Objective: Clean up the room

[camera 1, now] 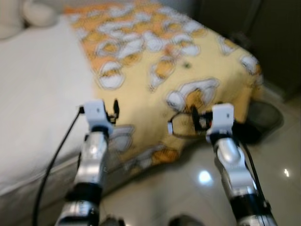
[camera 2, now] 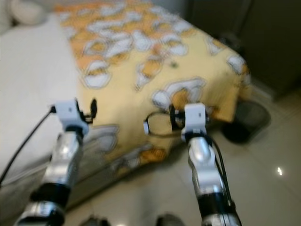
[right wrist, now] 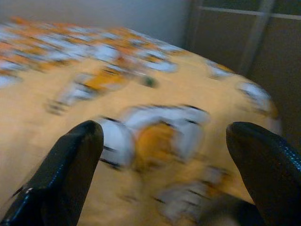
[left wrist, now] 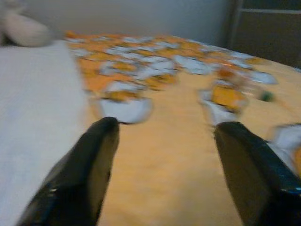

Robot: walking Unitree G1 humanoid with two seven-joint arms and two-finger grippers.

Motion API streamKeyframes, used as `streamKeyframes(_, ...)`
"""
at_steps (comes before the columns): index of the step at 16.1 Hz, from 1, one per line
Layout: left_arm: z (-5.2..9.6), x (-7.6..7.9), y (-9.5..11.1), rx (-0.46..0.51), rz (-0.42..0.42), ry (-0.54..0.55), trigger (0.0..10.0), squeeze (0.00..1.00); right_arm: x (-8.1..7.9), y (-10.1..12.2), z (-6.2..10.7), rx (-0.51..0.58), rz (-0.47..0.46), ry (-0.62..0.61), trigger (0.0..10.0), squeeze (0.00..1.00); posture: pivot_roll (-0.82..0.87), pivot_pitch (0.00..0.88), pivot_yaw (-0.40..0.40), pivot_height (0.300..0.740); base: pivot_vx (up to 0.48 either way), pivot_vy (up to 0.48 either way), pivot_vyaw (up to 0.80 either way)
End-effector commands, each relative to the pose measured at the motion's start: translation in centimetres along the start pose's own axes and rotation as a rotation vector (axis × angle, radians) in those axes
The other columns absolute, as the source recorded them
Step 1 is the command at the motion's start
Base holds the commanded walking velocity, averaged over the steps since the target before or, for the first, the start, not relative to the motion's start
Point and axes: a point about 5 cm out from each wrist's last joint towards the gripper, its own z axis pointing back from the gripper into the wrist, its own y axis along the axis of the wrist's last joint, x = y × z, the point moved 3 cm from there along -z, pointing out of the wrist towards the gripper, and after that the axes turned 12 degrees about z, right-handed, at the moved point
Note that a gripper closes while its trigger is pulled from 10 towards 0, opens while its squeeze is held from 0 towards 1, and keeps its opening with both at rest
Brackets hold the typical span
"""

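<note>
Both claws were spread wide and holding nothing: left claw (left wrist: pixel 162 155) and right claw (right wrist: pixel 164 160) hovered over the yellow patterned blanket (camera 1: pixel 160 61) covering the bed (camera 1: pixel 37 94), pretty blurry.

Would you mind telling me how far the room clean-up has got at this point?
Nothing looks done yet. The yellow patterned blanket lies spread over part of the bed, its edge hanging toward the floor. Both the left gripper and the right gripper are open, empty and raised toward it. Left to do: the blanket itself, and a dark object on the floor by the bed's corner.
</note>
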Motion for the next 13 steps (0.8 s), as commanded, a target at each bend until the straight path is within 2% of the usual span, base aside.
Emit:
streamKeyframes(1, -0.2, 0.5, -0.1, -0.012, -0.014, -0.008, 10.0, 1.00, 0.3, 0.2, -0.1, 0.010, 0.010, -0.010, 10.0, 1.00, -0.16, 0.000, 0.048, 0.731, 0.251, -0.405, -0.75)
streamKeyframes(4, -0.1, 0.9, -0.6, -0.037, -0.003, -0.007, 10.0, 1.00, 0.3, 0.3, -0.2, 0.021, 0.013, 0.000, 10.0, 1.00, -0.17, 0.000, 0.048, 0.731, 0.250, -0.407, -0.76)
streamKeyframes(6, -0.1, 1.5, -0.6, -0.028, -0.038, -0.041, 10.0, 0.97, -0.2, 0.7, -0.1, 0.055, 0.103, 0.044, 10.0, 1.00, -0.16, 0.000, 0.047, 0.731, 0.362, -0.187, -0.31)
streamKeyframes(7, 0.0, 1.5, -0.8, -0.034, -0.046, -0.035, 10.0, 0.00, -0.6, 0.7, 0.0, 0.053, 0.119, 0.068, 10.0, 0.93, -0.16, 0.000, 0.048, 0.731, 0.000, 0.000, 0.00)
streamKeyframes(8, 0.1, 1.3, -1.0, -0.048, -0.074, -0.033, 10.0, 0.00, -1.0, 0.8, 0.0, 0.060, 0.102, 0.082, 10.0, 0.87, -0.16, 0.000, 0.048, 0.731, 0.000, -0.480, 0.68)
streamKeyframes(9, 0.1, 1.0, -1.1, -0.050, -0.066, -0.020, 10.0, 0.00, -1.0, 0.8, 0.0, 0.063, 0.100, 0.077, 10.0, 0.87, -0.16, 0.000, 0.049, 0.731, 0.000, -0.480, 0.68)
streamKeyframes(10, 0.0, 0.5, -1.2, -0.064, -0.045, 0.011, 10.0, 0.00, -0.9, 0.4, -0.1, 0.038, 0.069, 0.068, 10.0, 0.00, -0.15, 0.000, 0.047, 0.731, 0.000, -0.472, 0.63)
streamKeyframes(13, 0.1, -1.2, -1.7, -0.091, -0.027, 0.101, 10.0, 0.00, -1.0, -0.3, 0.1, 0.017, 0.051, 0.078, 10.0, 0.00, -0.14, 0.000, 0.044, 0.731, 0.000, -0.472, 0.61)
